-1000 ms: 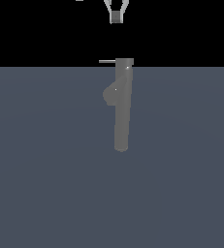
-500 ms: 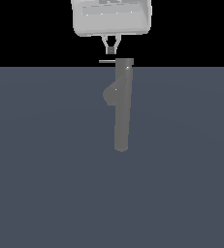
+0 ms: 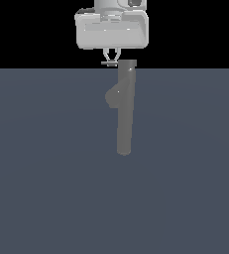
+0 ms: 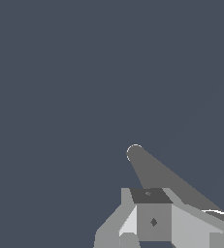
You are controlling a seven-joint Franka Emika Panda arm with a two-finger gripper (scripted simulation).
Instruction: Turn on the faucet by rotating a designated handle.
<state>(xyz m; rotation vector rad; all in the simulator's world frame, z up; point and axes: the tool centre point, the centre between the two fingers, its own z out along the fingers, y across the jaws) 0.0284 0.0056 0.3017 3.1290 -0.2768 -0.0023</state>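
Note:
The faucet [image 3: 124, 114] is a tall matte grey column with a rounded bulge [image 3: 113, 96] on the exterior view's left and a short cap [image 3: 128, 64] at its far end. The handle [image 3: 106, 63] is a thin light-grey rod that sticks out from the cap towards the exterior view's left. My gripper [image 3: 110, 60] hangs with its fingertips at the handle's height, just behind the rod, fingers drawn together to a point that touches or nearly touches the rod, and holds nothing. In the wrist view the column [image 4: 154, 172] runs slantwise past my gripper [image 4: 151, 208]. The handle cannot be made out there.
The faucet stands on a flat blue-grey floor [image 3: 46, 173] that fills the lower part of the exterior view. Behind it is black background. No other objects show.
My gripper has come down from the top edge of the exterior view to the handle's height, with the fingertips just behind the rod. The faucet and its handle have not moved.

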